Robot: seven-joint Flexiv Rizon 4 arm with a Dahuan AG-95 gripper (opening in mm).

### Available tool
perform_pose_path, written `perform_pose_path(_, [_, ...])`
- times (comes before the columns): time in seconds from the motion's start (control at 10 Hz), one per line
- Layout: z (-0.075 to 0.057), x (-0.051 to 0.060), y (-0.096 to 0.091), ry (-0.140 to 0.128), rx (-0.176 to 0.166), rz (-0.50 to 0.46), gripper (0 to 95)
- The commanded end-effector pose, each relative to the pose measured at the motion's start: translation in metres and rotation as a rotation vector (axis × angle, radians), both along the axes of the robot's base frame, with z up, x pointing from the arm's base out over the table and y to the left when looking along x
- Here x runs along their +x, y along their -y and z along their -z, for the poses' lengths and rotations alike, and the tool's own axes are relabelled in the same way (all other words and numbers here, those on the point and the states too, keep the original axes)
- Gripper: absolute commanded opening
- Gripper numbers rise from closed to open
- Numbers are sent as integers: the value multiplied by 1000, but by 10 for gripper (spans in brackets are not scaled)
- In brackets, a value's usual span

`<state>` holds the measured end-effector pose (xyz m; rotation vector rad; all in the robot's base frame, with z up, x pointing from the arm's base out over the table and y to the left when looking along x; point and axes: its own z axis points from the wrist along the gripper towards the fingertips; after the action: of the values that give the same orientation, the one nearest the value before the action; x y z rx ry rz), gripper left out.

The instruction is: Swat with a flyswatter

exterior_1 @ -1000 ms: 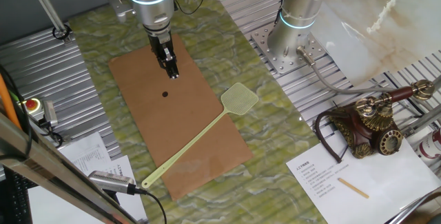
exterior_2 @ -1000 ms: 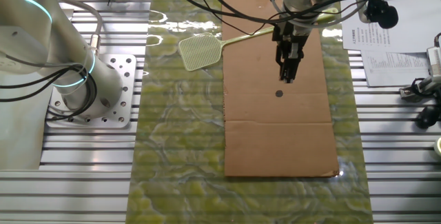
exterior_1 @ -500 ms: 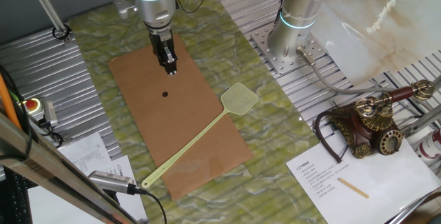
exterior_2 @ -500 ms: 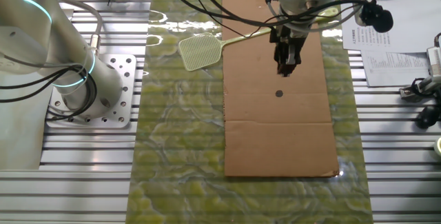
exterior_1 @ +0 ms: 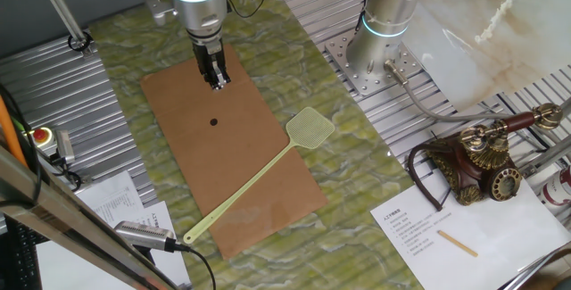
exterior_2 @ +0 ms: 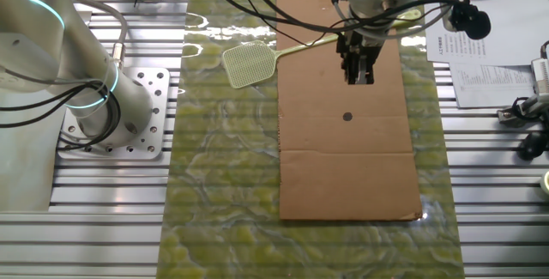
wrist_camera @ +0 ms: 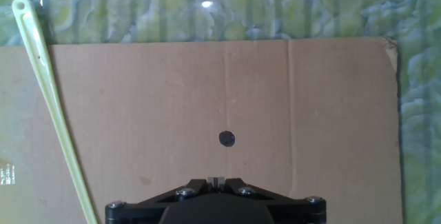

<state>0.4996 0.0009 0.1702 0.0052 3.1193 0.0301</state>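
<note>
The pale yellow-green flyswatter lies flat across the brown board, its mesh head on the green mat and its handle end near the board's front corner. It also shows in the other fixed view and its handle in the hand view. My gripper hangs above the board, apart from the swatter, with jaws shut and nothing in them; it also shows in the other fixed view and in the hand view. A small black dot marks the board below the gripper.
A second arm's base is bolted at the back right. An ornate old telephone stands on the right beside paper sheets with a small tan stick. Cables and a metal tool lie at the front left.
My gripper has stayed in place above the board. The flyswatter has not moved.
</note>
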Motion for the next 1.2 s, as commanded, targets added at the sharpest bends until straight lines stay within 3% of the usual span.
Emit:
perform_pose_path(0.1, [1, 1, -2, -1, 1, 12, 0])
perform_pose_path(0.9, [11, 11, -25, -17, 0, 9, 0])
perform_pose_path(1.0, [19, 11, -41, -16, -6, 8, 0])
perform_pose_path(1.2, [26, 9, -57, -19, -13, 5, 0])
